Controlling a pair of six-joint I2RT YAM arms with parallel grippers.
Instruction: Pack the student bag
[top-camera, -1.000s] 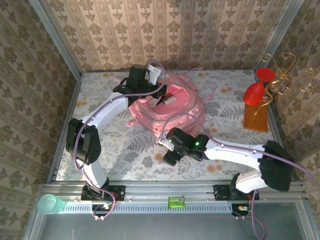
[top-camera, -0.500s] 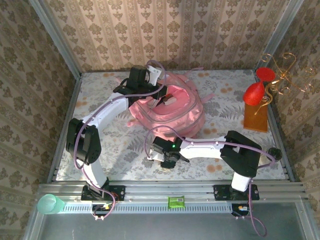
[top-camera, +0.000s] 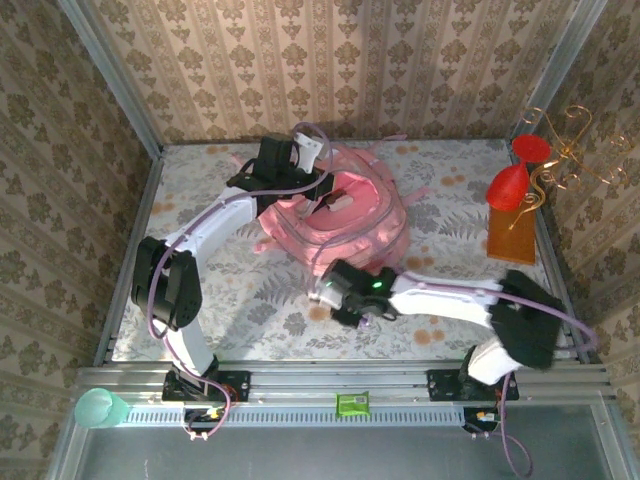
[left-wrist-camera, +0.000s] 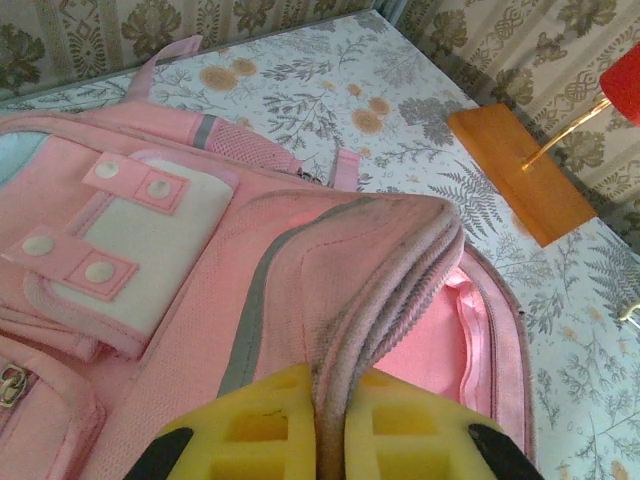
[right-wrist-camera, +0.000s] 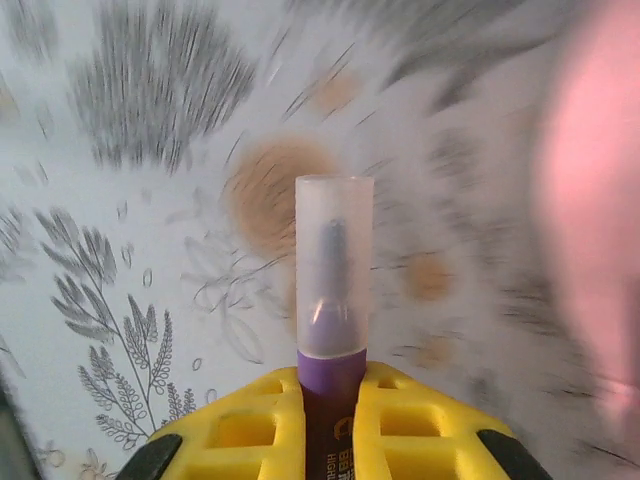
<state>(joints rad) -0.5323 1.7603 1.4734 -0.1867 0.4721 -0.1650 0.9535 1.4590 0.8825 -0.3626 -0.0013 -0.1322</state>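
The student bag (top-camera: 350, 220), a pink backpack, lies at the back middle of the table with its main compartment held open. My left gripper (top-camera: 325, 198) is shut on the bag's grey-edged zip rim (left-wrist-camera: 385, 270), its yellow fingers (left-wrist-camera: 260, 430) pinching the folded fabric. In the left wrist view the bag (left-wrist-camera: 180, 300) shows white snap patches, and my left gripper (left-wrist-camera: 335, 390) sits at the bottom edge. My right gripper (top-camera: 322, 292) hovers just in front of the bag. It is shut (right-wrist-camera: 332, 385) on a purple highlighter (right-wrist-camera: 334, 270) with a clear cap that sticks out forward.
An orange block (top-camera: 515, 235) with red goblets (top-camera: 510, 185) and a gold wire stand sits at the back right. The block (left-wrist-camera: 520, 180) lies to the right of the bag. A green cup (top-camera: 100, 407) and a small green item (top-camera: 352, 403) rest on the near rail.
My right gripper has moved down toward the table and closed on the purple highlighter. The left gripper kept its hold on the zip rim.
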